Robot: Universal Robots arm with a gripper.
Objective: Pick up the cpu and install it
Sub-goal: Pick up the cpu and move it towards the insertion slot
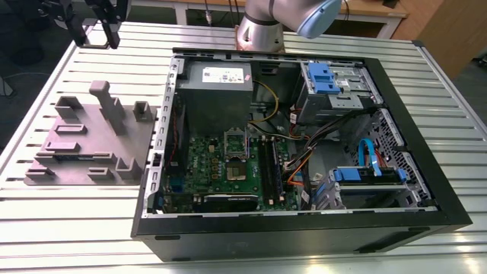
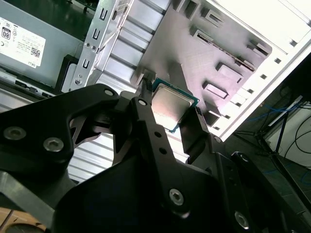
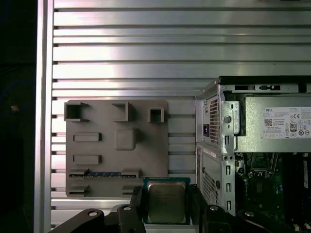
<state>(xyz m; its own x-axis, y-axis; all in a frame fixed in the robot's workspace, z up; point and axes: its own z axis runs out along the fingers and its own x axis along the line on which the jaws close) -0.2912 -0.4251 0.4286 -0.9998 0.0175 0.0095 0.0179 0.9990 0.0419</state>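
Closest to the wrist cams: the gripper is clamped on the cpu, one chip with two black fingers pinching opposite edges, so those edges are hidden. The first wrist view gives you the silvery top face-on. In the second wrist view it's tilted, with its lower part tucked behind a finger.

Past it lies one grey-purple fixture plate on the slatted table, and one open PC case sits just beside it.

The exterior view adds the socket on the motherboard and two blue drive brackets. It has the gripper up over the table's far corner on the exterior view's left, top cropped, and what it holds is too small to tell there.
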